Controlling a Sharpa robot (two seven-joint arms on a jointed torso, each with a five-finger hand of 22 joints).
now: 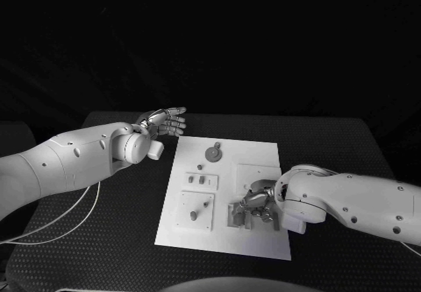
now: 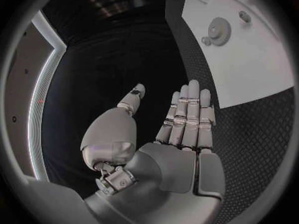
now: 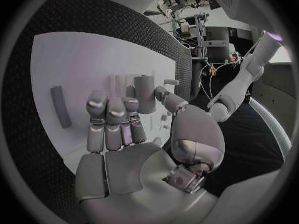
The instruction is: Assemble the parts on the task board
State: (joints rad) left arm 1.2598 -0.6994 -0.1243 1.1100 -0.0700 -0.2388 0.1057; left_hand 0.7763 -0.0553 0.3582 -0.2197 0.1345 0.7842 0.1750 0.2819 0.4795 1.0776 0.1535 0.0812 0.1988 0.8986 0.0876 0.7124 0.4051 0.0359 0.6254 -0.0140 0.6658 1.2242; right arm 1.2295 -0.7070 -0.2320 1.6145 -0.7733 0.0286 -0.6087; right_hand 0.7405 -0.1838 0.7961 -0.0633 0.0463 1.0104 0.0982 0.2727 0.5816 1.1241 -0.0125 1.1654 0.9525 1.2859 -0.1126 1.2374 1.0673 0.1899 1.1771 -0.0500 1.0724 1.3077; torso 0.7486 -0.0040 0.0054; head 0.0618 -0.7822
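Parts lie on the white task board (image 1: 263,152) in the middle of the black table (image 1: 105,255). One is a round gear (image 1: 213,153) near the board's far edge. The right hand (image 1: 255,202) is low over the board's near right area, its fingers (image 3: 116,115) curled toward an upright grey cylinder (image 3: 144,93); I cannot tell if they grip it. The left hand (image 1: 165,121) hangs beyond the board's far left corner, fingers straight and holding nothing.

left robot hand (image 1: 164,121) open off-board | right robot hand (image 1: 255,202) on task board (image 1: 224,201)
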